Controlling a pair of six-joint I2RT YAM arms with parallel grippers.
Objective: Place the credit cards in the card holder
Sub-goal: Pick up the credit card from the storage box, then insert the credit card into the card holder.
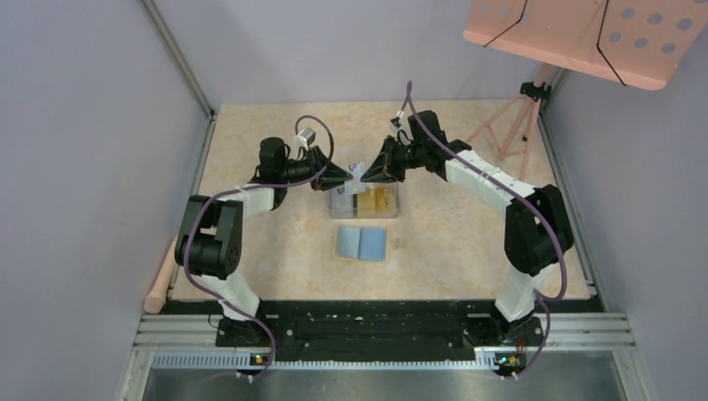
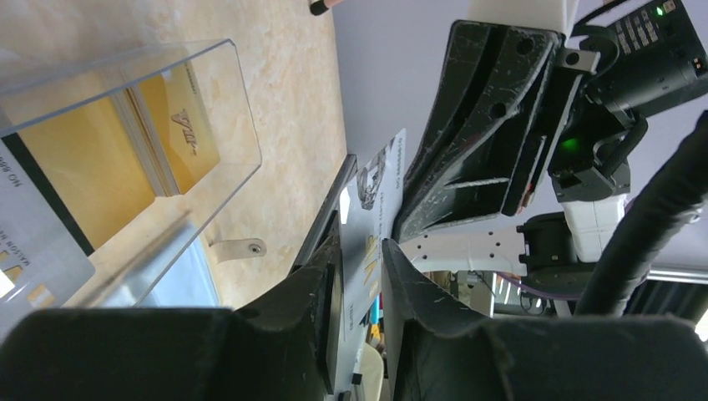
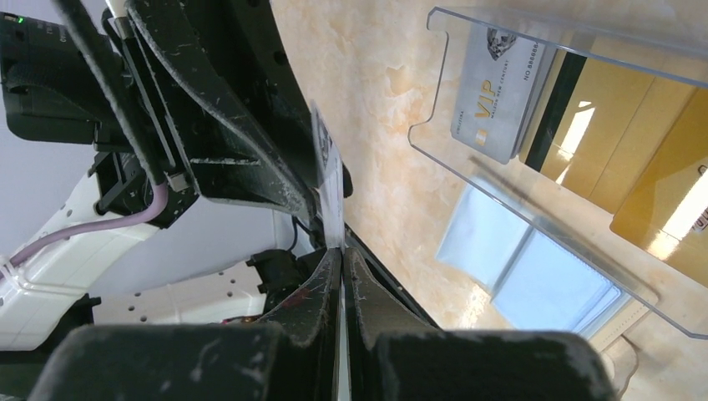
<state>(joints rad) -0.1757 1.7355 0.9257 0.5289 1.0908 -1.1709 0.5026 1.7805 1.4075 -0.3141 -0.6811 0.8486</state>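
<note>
Right wrist view: right gripper [image 3: 341, 259] pinches silver credit card [image 3: 326, 167].
Left gripper [image 2: 361, 248]: jaws narrow around it; whether they grip, we cannot tell.
Card holder [image 1: 361, 243]: open, in front of the clear box.
Risk: we fear a drop if either releases early.

Clear box [image 1: 363, 201] close behind card holder [image 1: 361, 243]

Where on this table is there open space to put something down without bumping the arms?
Bare table lies between the card holder and the near edge, and a wide strip runs behind the grippers to the far edge. It is crowded over the clear box, where the left gripper and right gripper meet at a silver card.
</note>
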